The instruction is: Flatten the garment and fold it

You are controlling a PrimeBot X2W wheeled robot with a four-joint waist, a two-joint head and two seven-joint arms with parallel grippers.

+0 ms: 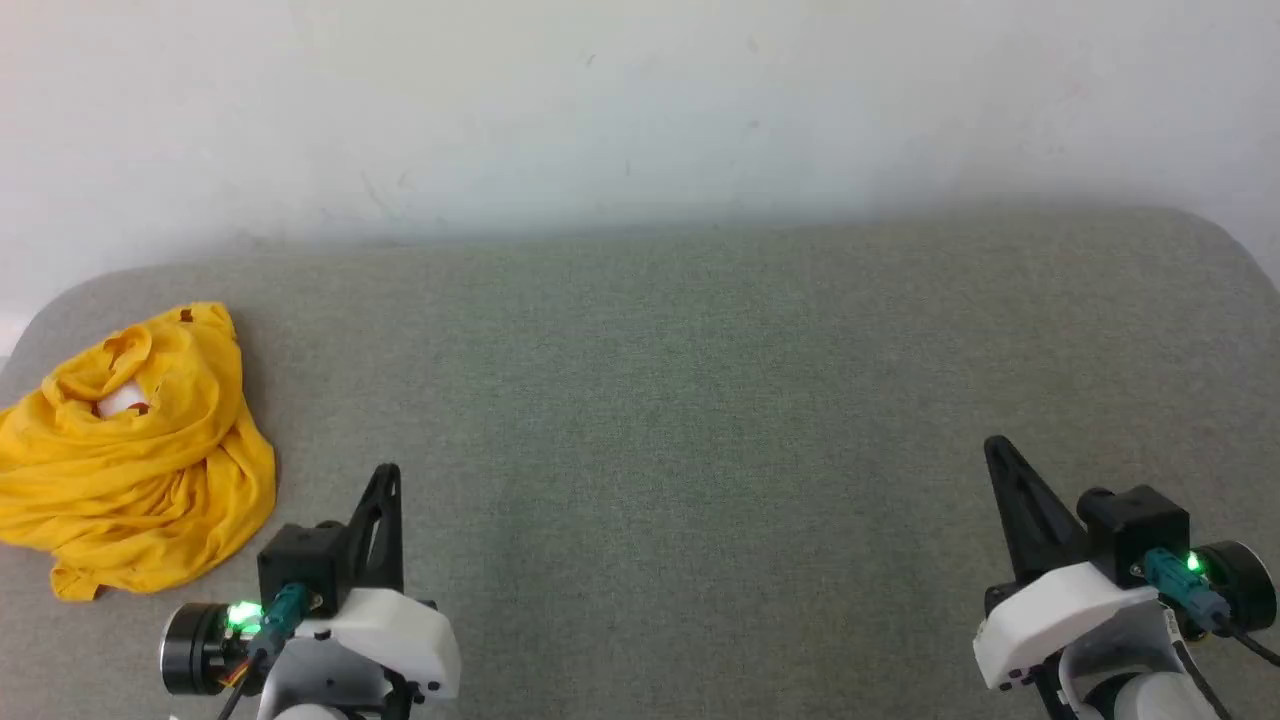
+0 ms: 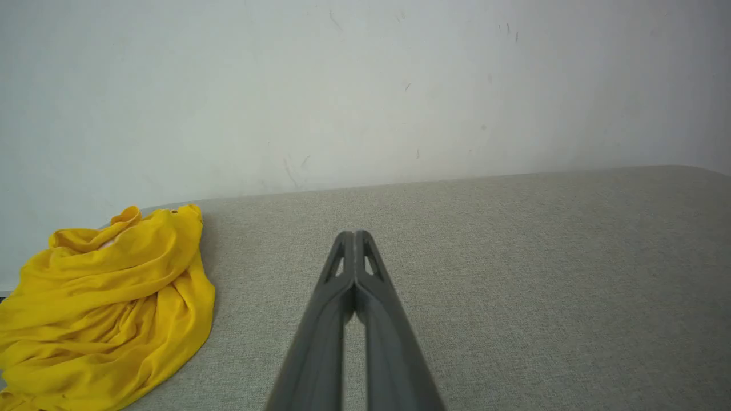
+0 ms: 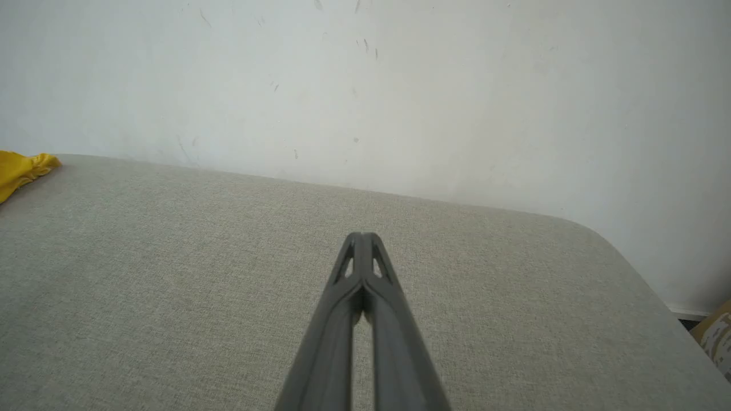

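Note:
The garment is a bright yellow T-shirt lying crumpled in a heap at the far left of the grey fabric surface; a small white and red patch shows among its folds. In the left wrist view the garment lies left of my fingers. A yellow corner of the garment shows at the left edge of the right wrist view. My left gripper is shut and empty, just right of the heap and apart from it. My right gripper is shut and empty, far to the right.
A pale wall rises behind the surface. The surface has rounded corners at the far left and the far right. A patterned yellowish object lies beyond its right edge, low down.

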